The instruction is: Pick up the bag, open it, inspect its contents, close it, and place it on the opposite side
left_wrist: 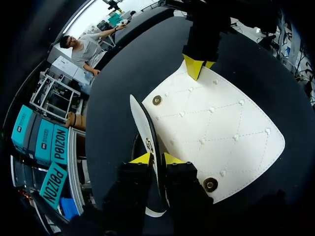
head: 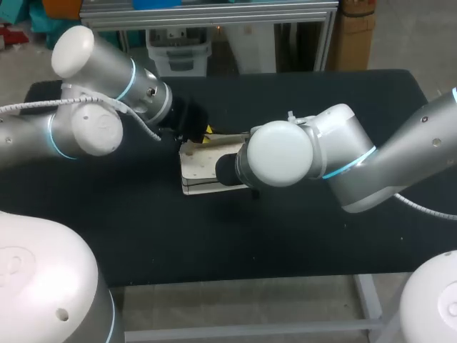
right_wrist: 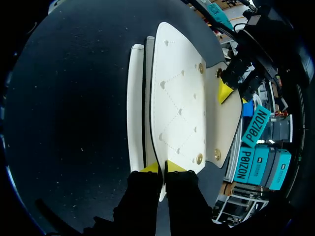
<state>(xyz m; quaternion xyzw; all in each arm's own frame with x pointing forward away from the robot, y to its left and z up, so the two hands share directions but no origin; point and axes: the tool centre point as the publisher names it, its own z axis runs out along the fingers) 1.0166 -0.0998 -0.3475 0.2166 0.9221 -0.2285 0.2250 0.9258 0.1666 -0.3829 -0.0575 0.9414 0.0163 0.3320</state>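
Note:
A white quilted bag [head: 200,168] with brass snaps lies flat on the black table, between my two arms. In the left wrist view its flap [left_wrist: 141,125] stands on edge above the body [left_wrist: 216,132], and my left gripper [left_wrist: 156,158] is shut on the flap's rim. From the opposite side my right gripper [right_wrist: 162,167] is shut on the thin edge of the bag [right_wrist: 177,98]. Its yellow tips [left_wrist: 196,66] show at the bag's far edge in the left wrist view. The left gripper [right_wrist: 225,91] appears beyond the bag in the right wrist view. In the head view the right wrist hides its own fingers.
The black table [head: 321,243] reaches well past the bag on both sides and toward the front edge. Nothing else lies on it.

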